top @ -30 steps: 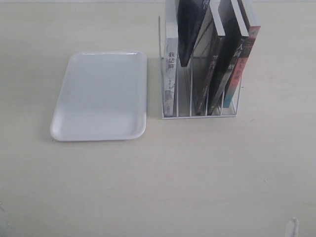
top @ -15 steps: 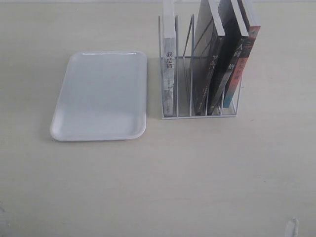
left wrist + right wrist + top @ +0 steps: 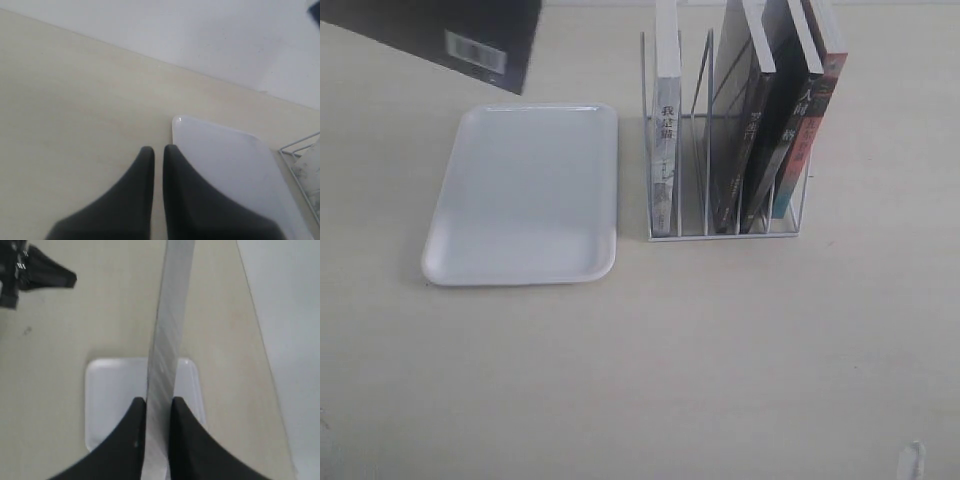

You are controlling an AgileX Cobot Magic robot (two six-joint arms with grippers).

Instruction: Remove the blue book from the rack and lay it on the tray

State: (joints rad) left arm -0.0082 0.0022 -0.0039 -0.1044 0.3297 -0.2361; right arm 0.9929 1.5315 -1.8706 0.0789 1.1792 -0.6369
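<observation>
Pinching the blue book (image 3: 167, 315) by its edge, the right pincer (image 3: 157, 402) is pressing both dark fingers against the covers, with the pale page block running edge-on between them. Beneath this grip the tray (image 3: 107, 390) is showing on either side of the book, lying flat on the tabletop (image 3: 75, 330). In the exterior view the book is appearing at the upper left, tilted, with its black back and barcode facing the camera. There it is cut off by the picture's edge, and is hanging clear of the rack (image 3: 720, 232), past the tray's far end. The left pincer (image 3: 158, 148) is hanging over the tabletop near a corner of the tray, its fingers pressed nearly together with nothing between them. The rack is standing just right of the tray, holding a white-spined book (image 3: 666, 150) in its leftmost slot, black-spined books (image 3: 757, 140) leaning further right, and a red-and-teal-spined book (image 3: 830, 75) at the end.
</observation>
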